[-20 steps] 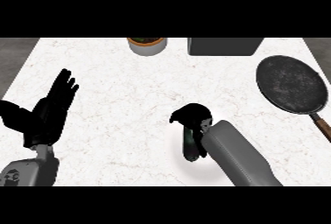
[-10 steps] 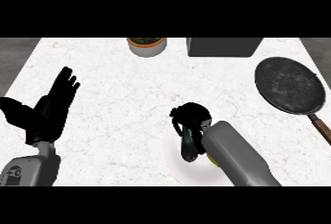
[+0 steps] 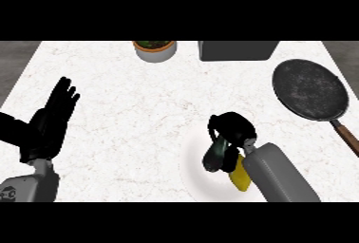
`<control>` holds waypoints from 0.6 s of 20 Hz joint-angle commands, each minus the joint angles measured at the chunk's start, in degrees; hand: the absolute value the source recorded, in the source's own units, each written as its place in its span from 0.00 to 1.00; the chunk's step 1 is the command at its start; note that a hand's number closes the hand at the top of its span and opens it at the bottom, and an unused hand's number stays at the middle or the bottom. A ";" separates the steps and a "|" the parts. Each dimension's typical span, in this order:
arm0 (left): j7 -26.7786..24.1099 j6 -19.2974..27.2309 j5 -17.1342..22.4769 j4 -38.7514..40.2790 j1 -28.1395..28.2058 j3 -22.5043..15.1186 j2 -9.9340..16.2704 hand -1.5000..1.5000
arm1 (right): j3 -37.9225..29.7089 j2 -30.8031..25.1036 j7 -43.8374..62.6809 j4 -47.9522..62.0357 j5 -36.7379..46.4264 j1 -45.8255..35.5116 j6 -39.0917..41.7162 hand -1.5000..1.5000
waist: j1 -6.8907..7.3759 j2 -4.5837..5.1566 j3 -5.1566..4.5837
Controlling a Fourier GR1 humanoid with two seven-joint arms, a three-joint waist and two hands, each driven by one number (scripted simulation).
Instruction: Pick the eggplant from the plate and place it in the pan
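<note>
Head view looks steeply down on a white marbled counter (image 3: 140, 95). From the counter's near edge, right of the middle, a grey forearm reaches inward, and the right hand (image 3: 231, 130) bends down over a white plate (image 3: 193, 166), its fingers curled round the upper end of a dark eggplant (image 3: 216, 156). The eggplant is held over the plate, slanting toward the near edge, partly hidden by the hand and wrist. Just beside it, against the forearm, a yellow item (image 3: 240, 176) rests on the plate; what it is cannot be told.

Near the counter's left edge the left hand (image 3: 51, 126) rests open, fingers straight and pointing toward the far edge, holding nothing.

A dark round pan (image 3: 310, 89) sits by the counter's right edge, well apart from the plate, its brown handle (image 3: 346, 136) running toward the near right corner. At the far edge stand a grey pot with a plant (image 3: 155, 49) and, to its right, a dark grey box (image 3: 238, 50).
</note>
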 commanded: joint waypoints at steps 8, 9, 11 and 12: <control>-0.89 0.74 -1.22 -0.40 2.01 -0.83 -1.19 0.50 | -3.81 -10.42 8.23 -35.42 6.43 8.78 -7.96 1.00 | -1.04 0.18 -0.03; 0.86 -0.78 1.18 -0.17 -0.01 1.85 1.25 0.50 | -6.81 -13.17 5.79 -37.97 5.03 9.97 -9.58 1.00 | -1.29 0.24 0.00; 0.99 -0.38 0.39 -1.87 1.78 0.57 0.37 0.50 | -8.04 -13.22 9.15 -45.44 4.92 9.44 -6.24 1.00 | -0.55 0.22 -0.01; -1.45 -1.35 0.36 0.59 1.47 0.16 -0.25 0.50 | -8.25 -13.69 8.86 -47.49 5.41 11.80 -7.06 1.00 | -0.21 0.60 0.00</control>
